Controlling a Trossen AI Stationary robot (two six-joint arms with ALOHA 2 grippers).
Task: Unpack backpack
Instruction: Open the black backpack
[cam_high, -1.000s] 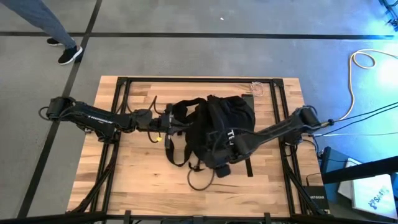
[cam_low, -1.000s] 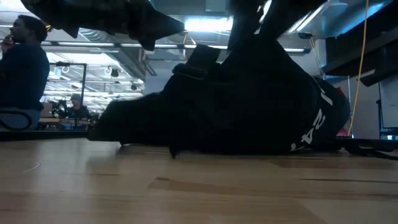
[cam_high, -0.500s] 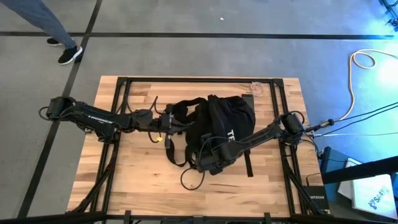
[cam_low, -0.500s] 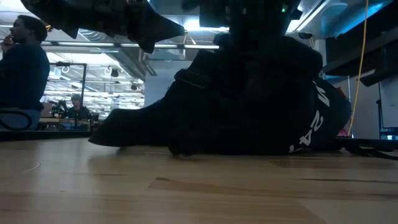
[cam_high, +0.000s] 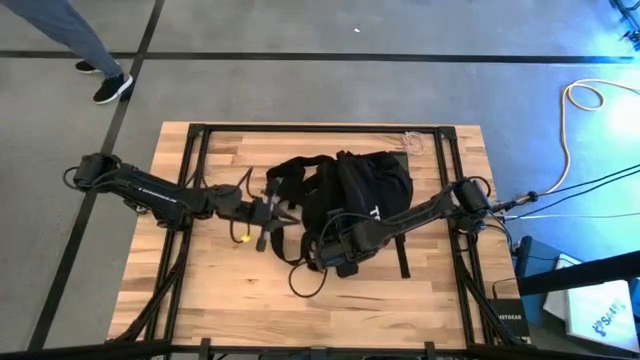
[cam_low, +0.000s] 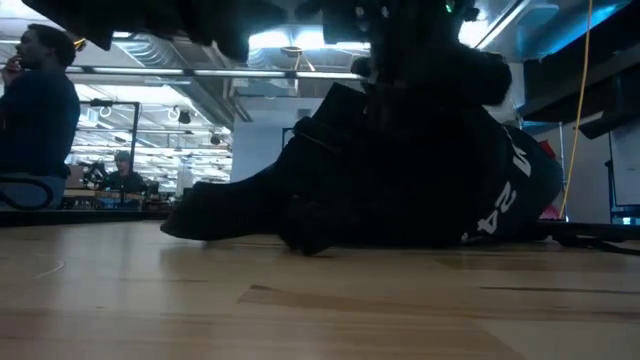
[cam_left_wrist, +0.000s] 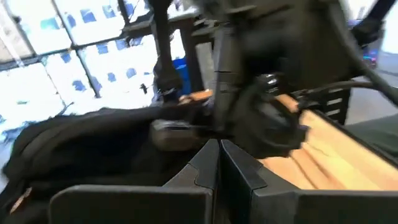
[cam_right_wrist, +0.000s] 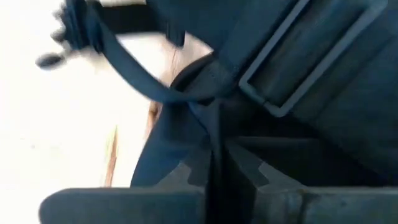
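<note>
The black backpack (cam_high: 355, 190) lies on its side in the middle of the wooden table (cam_high: 200, 300), white lettering (cam_low: 505, 200) on its right part. Its straps (cam_high: 285, 175) spread toward the left. My right gripper (cam_high: 322, 255) reaches in low from the right, at the backpack's near-left corner, shut on a thin black strap. My left gripper (cam_high: 272, 213) is shut just left of the straps; in the left wrist view nothing shows between its fingers (cam_left_wrist: 219, 149), and I cannot tell whether it touches the backpack. My right gripper pinches a thin black strap of the backpack (cam_right_wrist: 214, 127) between its two fingers, just below where the strap joins a webbing loop and a rectangular ring (cam_right_wrist: 292, 81). It comes in low from the table's right. The backpack's body rests on the table.
A black cord loop (cam_high: 300, 285) lies near my right gripper. A dark flat strip (cam_high: 400, 262) lies right of the backpack, and a small wire thing (cam_high: 412, 140) at the far edge. Bare wood runs along the near side. A person's legs (cam_high: 95, 60) stand beyond the far-left corner.
My right gripper has come down at the backpack's near side and shut on the strap. My left gripper, still shut, has moved toward the near edge. The backpack's low left end has drawn in toward its body.
</note>
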